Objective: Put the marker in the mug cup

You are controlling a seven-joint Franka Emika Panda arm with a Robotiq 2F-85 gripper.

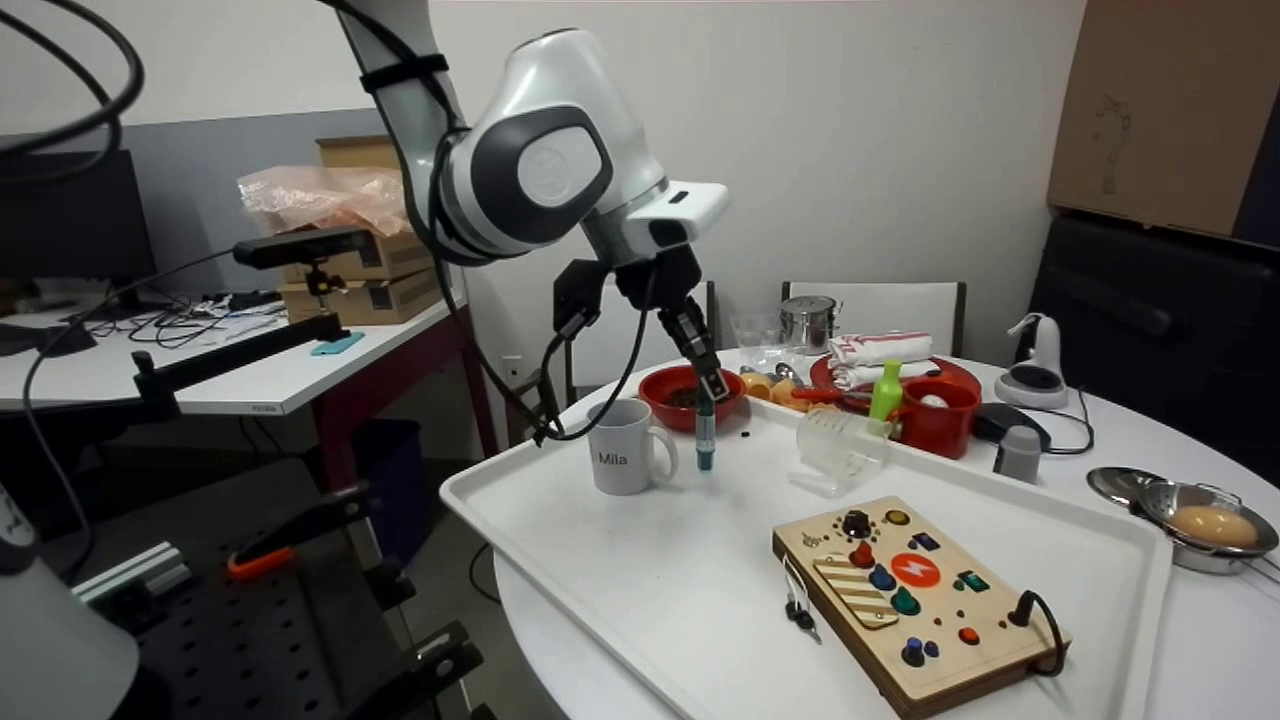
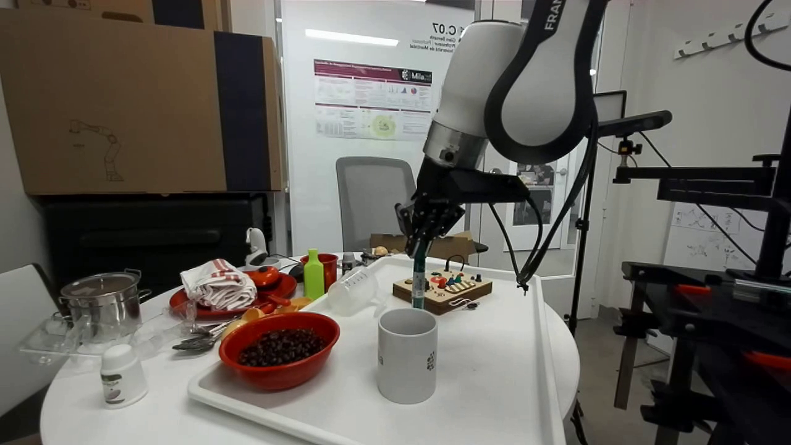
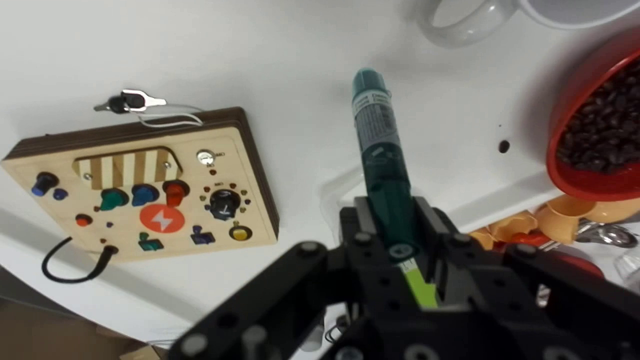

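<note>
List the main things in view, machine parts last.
tray: one, white, on the table
mug: one, light grey, on the tray
marker: one, teal-green, outside the mug
bowl: one, red, tray corner, holding dark beans
control box: one, light wood, on the tray
container: one, clear, near the tray's edge
eggshells: several, tan, beside the bowl
bottle: one, green, beside a red cup
cloth: count unclear, white with red, on a red plate
gripper: one, black, closed on the marker
arm: one, mostly white, above the tray
</note>
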